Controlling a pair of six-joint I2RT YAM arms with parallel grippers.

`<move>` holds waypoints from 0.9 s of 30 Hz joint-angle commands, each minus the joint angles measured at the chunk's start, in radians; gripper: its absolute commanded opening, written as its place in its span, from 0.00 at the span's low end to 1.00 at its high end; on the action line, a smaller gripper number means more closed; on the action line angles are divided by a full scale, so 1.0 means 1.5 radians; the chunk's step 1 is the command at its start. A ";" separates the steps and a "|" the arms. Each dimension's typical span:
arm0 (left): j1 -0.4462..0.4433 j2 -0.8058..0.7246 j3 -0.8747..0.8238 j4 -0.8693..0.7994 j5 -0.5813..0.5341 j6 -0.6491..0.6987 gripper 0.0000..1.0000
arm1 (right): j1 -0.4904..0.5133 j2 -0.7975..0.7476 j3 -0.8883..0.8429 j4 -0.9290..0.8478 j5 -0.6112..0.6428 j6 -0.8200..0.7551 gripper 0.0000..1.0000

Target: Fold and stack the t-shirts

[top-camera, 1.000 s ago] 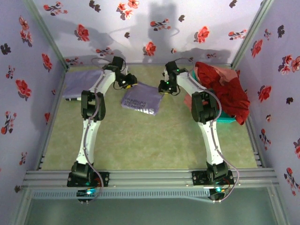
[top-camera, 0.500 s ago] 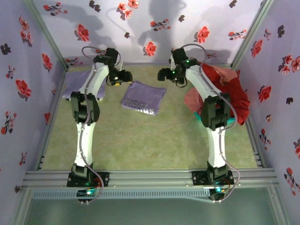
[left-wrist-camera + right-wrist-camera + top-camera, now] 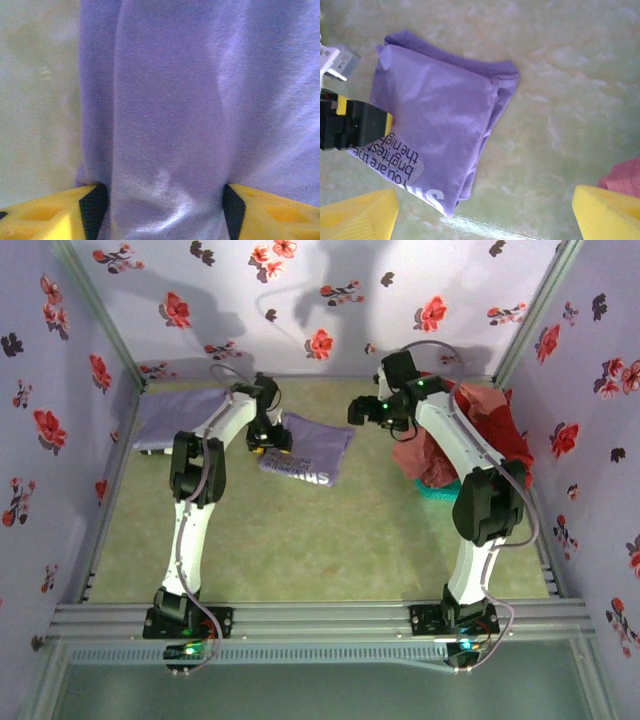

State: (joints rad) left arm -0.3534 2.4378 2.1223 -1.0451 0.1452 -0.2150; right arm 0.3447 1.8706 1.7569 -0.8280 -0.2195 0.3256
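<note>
A folded lavender t-shirt with white lettering [image 3: 308,450] [image 3: 440,125] lies flat on the green table, back centre. My left gripper [image 3: 270,438] [image 3: 165,212] is down on its left edge, also seen from the right wrist [image 3: 362,125]. Its jaws are partly open and closing, with lavender fabric [image 3: 170,100] filling the gap between the black pads [image 3: 92,210]. My right gripper [image 3: 360,412] [image 3: 485,215] hangs open above the table, right of the shirt, holding nothing. A second folded lavender t-shirt [image 3: 180,418] lies at the back left. Red and pink t-shirts [image 3: 490,435] are heaped at the right.
The heap of red and pink shirts sits in a teal basket [image 3: 445,492] by the right wall; a pink edge [image 3: 625,177] shows near my right finger. Floral walls close in the back and both sides. Bare green table [image 3: 320,540] stretches toward the arm bases.
Both grippers let go of the lettered shirt's back edge and rose. The left one has come back down on its left edge; the right one opened wide and drew off to the right.
</note>
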 commanded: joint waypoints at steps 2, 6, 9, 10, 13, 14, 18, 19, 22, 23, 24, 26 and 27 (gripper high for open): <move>-0.049 0.011 -0.089 0.024 -0.086 0.017 0.52 | -0.012 -0.058 -0.055 0.044 0.018 0.014 0.90; -0.078 0.002 -0.140 0.039 -0.120 0.011 0.25 | -0.019 -0.087 -0.104 0.065 0.021 0.021 0.90; -0.076 -0.030 -0.190 0.072 -0.124 0.002 0.00 | -0.025 -0.108 -0.128 0.070 0.026 0.020 0.90; -0.075 -0.044 -0.194 0.072 -0.131 0.005 0.00 | -0.028 -0.115 -0.135 0.070 0.028 0.020 0.89; -0.057 -0.084 -0.166 0.044 -0.157 0.027 0.00 | -0.030 -0.132 -0.155 0.075 0.029 0.020 0.89; -0.044 -0.097 -0.147 0.031 -0.161 0.035 0.00 | -0.030 -0.136 -0.160 0.075 0.027 0.020 0.89; 0.004 -0.126 -0.051 -0.026 -0.191 0.071 0.00 | -0.030 -0.150 -0.184 0.084 0.020 0.028 0.89; 0.015 -0.128 -0.025 -0.040 -0.202 0.082 0.00 | -0.030 -0.154 -0.192 0.087 0.020 0.031 0.88; 0.040 -0.122 0.050 -0.078 -0.234 0.118 0.00 | -0.030 -0.165 -0.205 0.090 0.019 0.034 0.88; 0.047 -0.117 0.078 -0.093 -0.237 0.137 0.00 | -0.030 -0.167 -0.207 0.088 0.019 0.034 0.88; 0.053 -0.110 0.109 -0.107 -0.237 0.147 0.00 | -0.030 -0.167 -0.207 0.087 0.019 0.033 0.88; 0.063 -0.095 0.174 -0.138 -0.232 0.154 0.00 | -0.030 -0.165 -0.206 0.084 0.019 0.032 0.88; 0.068 -0.088 0.204 -0.151 -0.229 0.159 0.00 | -0.030 -0.164 -0.203 0.082 0.019 0.031 0.88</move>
State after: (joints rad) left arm -0.2520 2.3047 2.3180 -1.1591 -0.1703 -0.0410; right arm 0.3046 1.6524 1.4551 -0.7097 -0.1978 0.3531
